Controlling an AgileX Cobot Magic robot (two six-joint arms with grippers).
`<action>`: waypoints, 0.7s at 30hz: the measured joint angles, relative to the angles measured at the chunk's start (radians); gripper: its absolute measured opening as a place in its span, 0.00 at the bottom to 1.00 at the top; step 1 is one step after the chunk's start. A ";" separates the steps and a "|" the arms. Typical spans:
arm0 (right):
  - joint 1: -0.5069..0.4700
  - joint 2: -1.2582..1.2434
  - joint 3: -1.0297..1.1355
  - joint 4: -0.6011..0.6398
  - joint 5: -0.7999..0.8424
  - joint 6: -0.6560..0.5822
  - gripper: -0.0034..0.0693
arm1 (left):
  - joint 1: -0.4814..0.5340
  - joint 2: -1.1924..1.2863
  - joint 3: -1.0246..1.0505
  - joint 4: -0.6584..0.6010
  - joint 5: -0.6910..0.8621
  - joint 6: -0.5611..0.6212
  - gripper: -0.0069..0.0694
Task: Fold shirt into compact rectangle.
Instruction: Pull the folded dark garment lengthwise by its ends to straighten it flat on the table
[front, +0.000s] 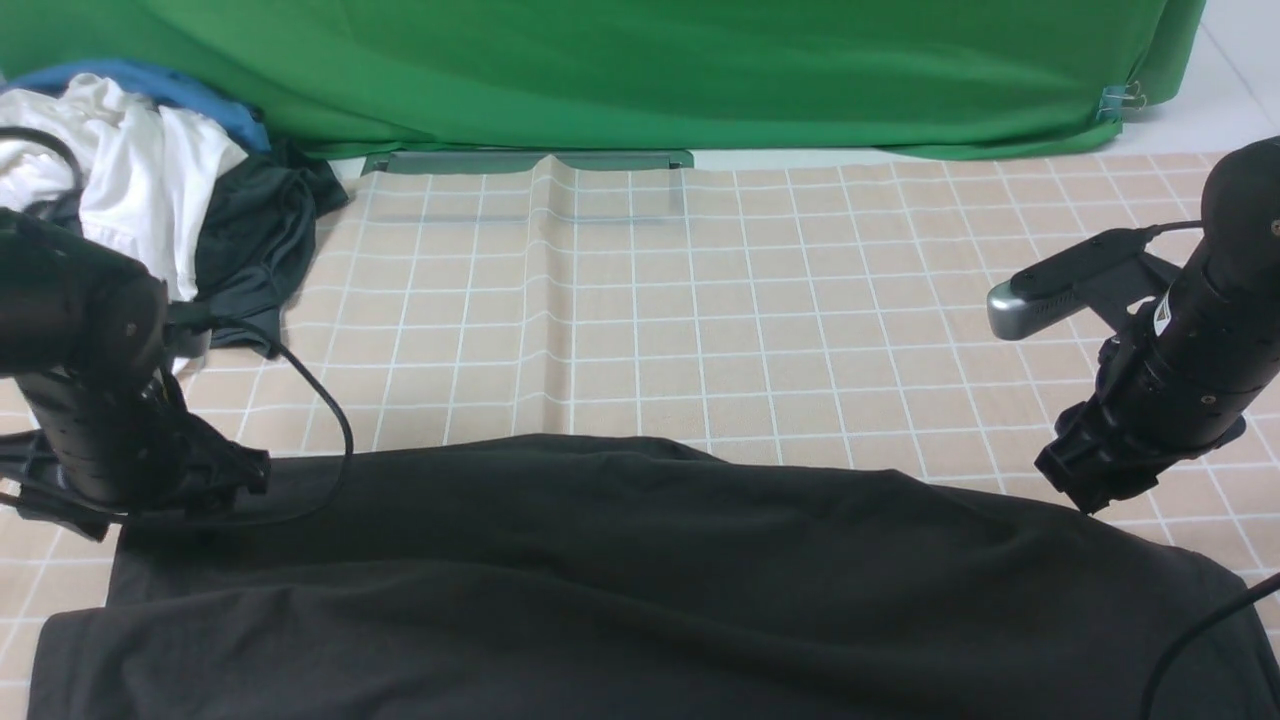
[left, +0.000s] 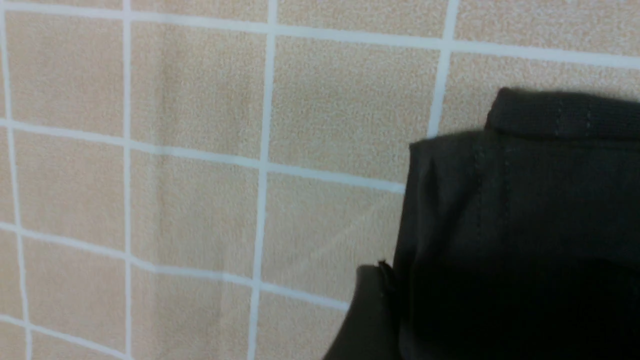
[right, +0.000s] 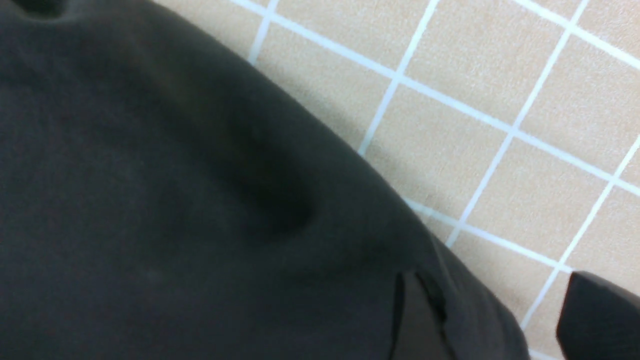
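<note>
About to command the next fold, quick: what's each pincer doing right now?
Left pincer: at the black shirt's edge; open.
Right pincer: open, straddling the shirt's edge, gripping nothing.

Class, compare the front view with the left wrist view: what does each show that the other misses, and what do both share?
Front only: the green backdrop, the heap of clothes at far left, the left arm and right arm. Left wrist only: the stitched hem at a corner of the black shirt, close up. Both: that shirt on the checked tablecloth.
</note>
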 joint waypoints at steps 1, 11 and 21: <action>0.000 0.000 0.000 0.000 0.000 0.000 0.61 | 0.000 0.004 -0.002 0.009 -0.010 -0.008 0.78; 0.000 0.000 0.000 0.000 -0.002 0.000 0.61 | 0.000 0.034 -0.017 -0.029 -0.086 -0.025 0.31; 0.000 0.000 0.000 0.000 0.013 0.000 0.61 | 0.000 -0.085 -0.014 0.004 -0.099 -0.027 0.12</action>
